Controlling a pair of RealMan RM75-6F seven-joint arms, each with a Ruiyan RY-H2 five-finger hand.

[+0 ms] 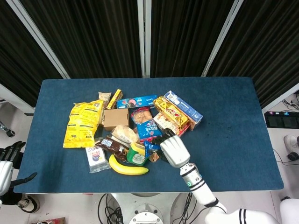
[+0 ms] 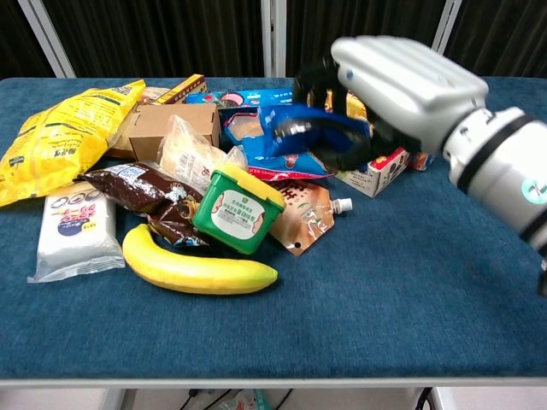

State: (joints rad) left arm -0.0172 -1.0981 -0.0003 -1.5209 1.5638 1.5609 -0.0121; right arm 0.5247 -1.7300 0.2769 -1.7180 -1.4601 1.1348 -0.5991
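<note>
My right hand [image 2: 397,85] grips a crumpled blue snack packet [image 2: 295,128] and holds it in the air above the pile of groceries. From the head view the right hand [image 1: 173,150] hovers just right of the green tub [image 1: 137,156], with the blue packet [image 1: 150,145] sticking out toward it. Below it lie the green tub [image 2: 235,209], a spouted pouch [image 2: 303,213] and a banana [image 2: 197,266]. My left hand [image 1: 6,163] hangs off the table's near left corner, fingers apart, holding nothing.
On the blue table [image 1: 229,135] the pile also holds a yellow chip bag [image 1: 81,122], a cardboard box [image 1: 115,118], a white packet [image 1: 96,157], a brown packet [image 2: 141,188], a gold packet [image 1: 170,112] and a blue carton [image 1: 184,106]. Black curtains stand behind.
</note>
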